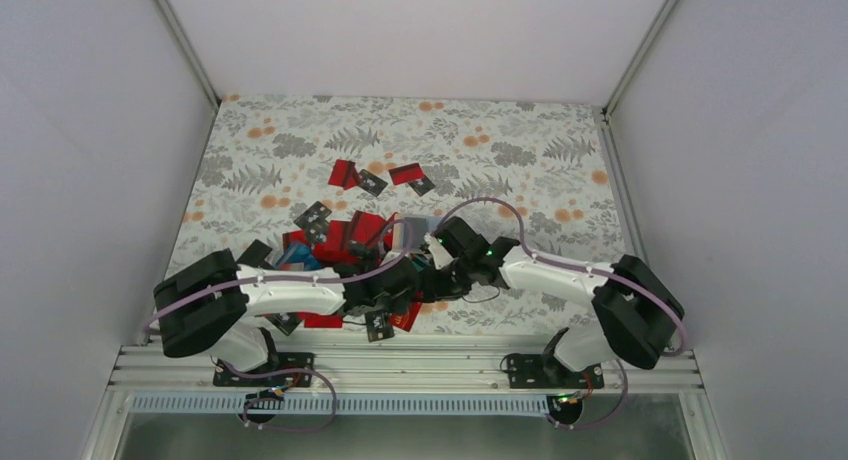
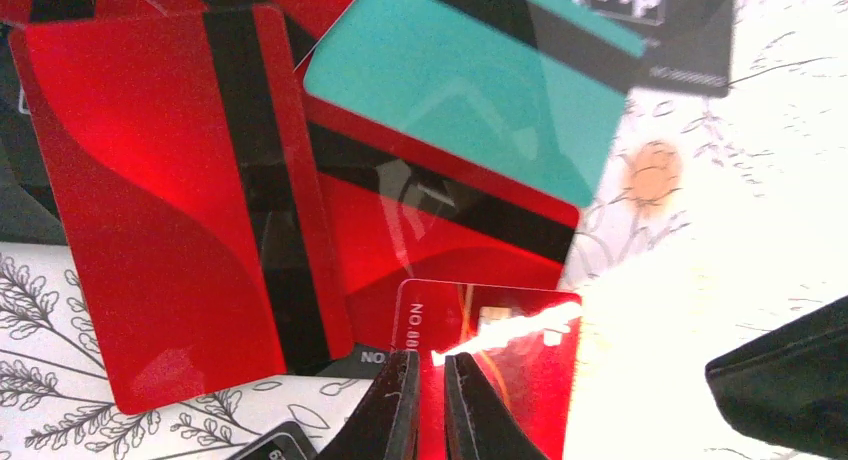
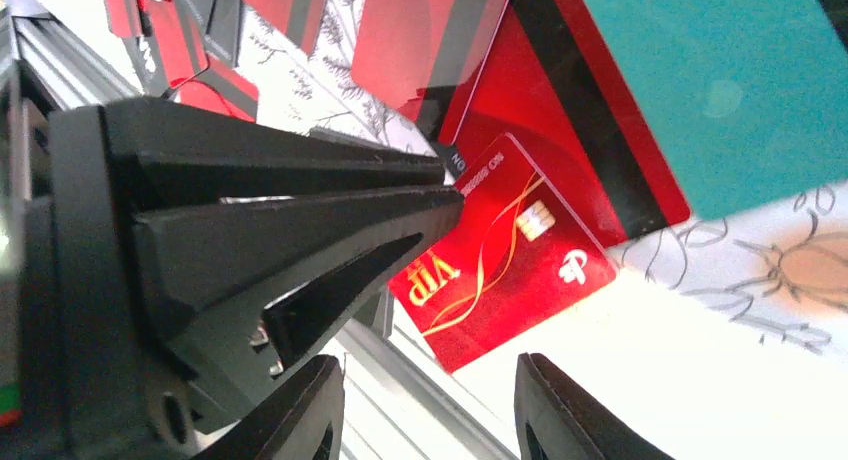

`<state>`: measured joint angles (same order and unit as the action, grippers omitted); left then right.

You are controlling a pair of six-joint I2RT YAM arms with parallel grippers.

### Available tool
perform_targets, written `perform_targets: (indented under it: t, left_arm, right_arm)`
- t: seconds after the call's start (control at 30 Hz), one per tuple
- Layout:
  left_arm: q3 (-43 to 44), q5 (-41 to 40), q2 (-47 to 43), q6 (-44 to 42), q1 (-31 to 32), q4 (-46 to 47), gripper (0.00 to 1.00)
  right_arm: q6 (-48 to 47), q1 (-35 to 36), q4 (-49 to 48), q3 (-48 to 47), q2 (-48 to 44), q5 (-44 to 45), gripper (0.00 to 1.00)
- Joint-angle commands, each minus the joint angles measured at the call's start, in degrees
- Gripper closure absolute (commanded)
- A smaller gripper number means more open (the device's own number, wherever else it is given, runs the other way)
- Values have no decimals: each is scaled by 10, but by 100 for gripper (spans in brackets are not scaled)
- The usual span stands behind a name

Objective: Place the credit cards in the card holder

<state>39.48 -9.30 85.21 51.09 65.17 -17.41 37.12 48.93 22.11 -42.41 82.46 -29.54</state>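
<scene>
Red glossy plastic VIP card [image 2: 500, 360] with gold swirl and chip is face up under the left tool [image 2: 430, 390], whose jaws are nearly shut and empty. Card sticks out ahead of the tool, over the floral-print table [image 2: 700, 180]. Can't tell if it is lifted or flat. Just beyond its far edge is a red card with black stripe [image 2: 440, 210], and a teal plastic card [image 2: 470, 90] overlaps that one. Another red striped card [image 2: 170, 210] is to the tool's left. The main heap of loose cards [image 1: 340, 240] lies beyond both tools.

Right tool [image 3: 425, 380] has its fingers apart, holds nothing, touches nothing, and faces the VIP card from close by. The card holder is not clearly made out in any view.

Step in hand, as I judge it, is picking up this one card for the holder. Open the left tool and grip the card first, then raise it clear so the neighbours don't drag, and keep it level for the sleeve. The right tool likely needs to steady the holder first.
</scene>
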Motion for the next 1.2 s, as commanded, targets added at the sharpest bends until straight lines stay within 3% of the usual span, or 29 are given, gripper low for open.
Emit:
perform_targets:
  t: [0.0, 0.63, 0.93, 1.17]
  left_arm:
    - [27, -4, -34, -12, 8, -56, 90]
    - [-41, -39, -122, -6, 4, -164, 87]
    - [-43, -32, -109, -34, -3, -120, 87]
    - [-58, -6, -114, -57, -21, -93, 87]
  right_arm:
    - [62, 0, -12, 28, -45, -12, 54]
    - [369, 142, -204, 109, -30, 11, 50]
    - [511, 208, -243, 109, 6, 79, 49]
    - [554, 225, -264, 106, 31, 130, 49]
